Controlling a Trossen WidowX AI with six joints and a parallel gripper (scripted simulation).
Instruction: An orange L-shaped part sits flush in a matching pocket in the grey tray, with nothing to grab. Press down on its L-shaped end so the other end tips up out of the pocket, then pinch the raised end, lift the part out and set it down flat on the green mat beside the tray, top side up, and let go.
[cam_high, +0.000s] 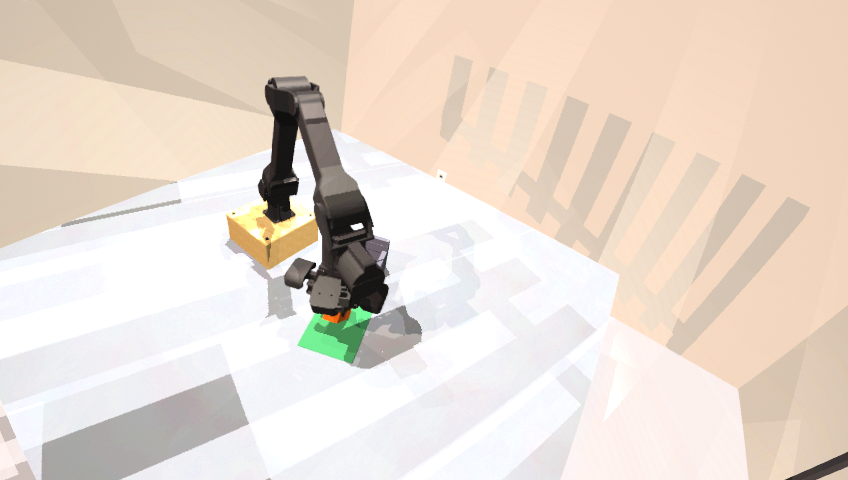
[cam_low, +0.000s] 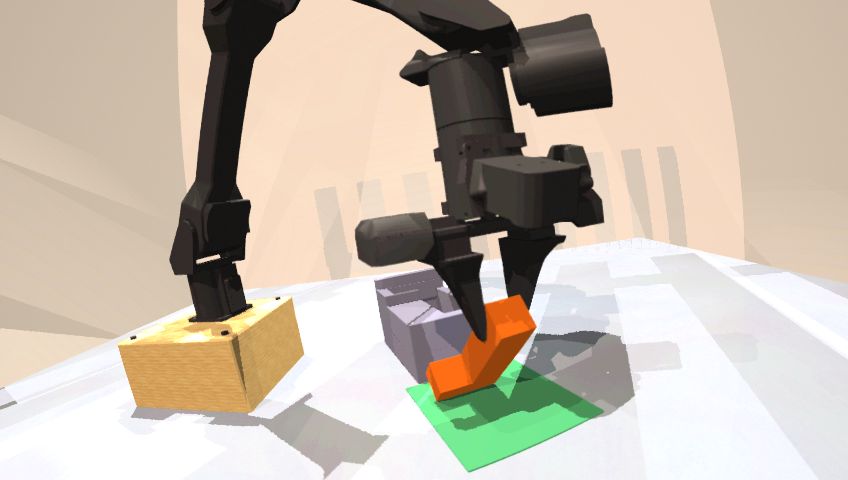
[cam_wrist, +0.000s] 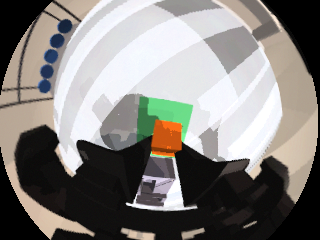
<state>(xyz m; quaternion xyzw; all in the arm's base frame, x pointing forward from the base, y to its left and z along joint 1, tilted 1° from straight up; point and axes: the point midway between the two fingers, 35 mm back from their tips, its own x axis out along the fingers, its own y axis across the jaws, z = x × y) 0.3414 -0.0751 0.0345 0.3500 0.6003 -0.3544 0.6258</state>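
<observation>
The orange L-shaped part (cam_high: 336, 318) (cam_low: 505, 350) (cam_wrist: 166, 134) is tilted, its L-shaped end low at the near-left edge of the green mat (cam_high: 351, 352) (cam_low: 476, 450) (cam_wrist: 175, 106) and its other end raised. The low end is at or just above the mat; contact is not clear. My gripper (cam_low: 504, 324) (cam_wrist: 164, 140) points down and is shut on the raised end, one finger on each side. The far fingertip is hidden behind the part in the exterior view. The grey tray (cam_high: 379, 248) (cam_low: 395, 333) (cam_wrist: 159, 184) stands beside the mat, its pocket partly visible and empty.
The wooden block (cam_high: 249, 240) (cam_low: 184, 377) under the arm's base stands left of the tray. The tray's walls rise close behind the part and fingers. Several blue round objects (cam_wrist: 50, 56) show at the left of the wrist view. The arm's shadow crosses the mat.
</observation>
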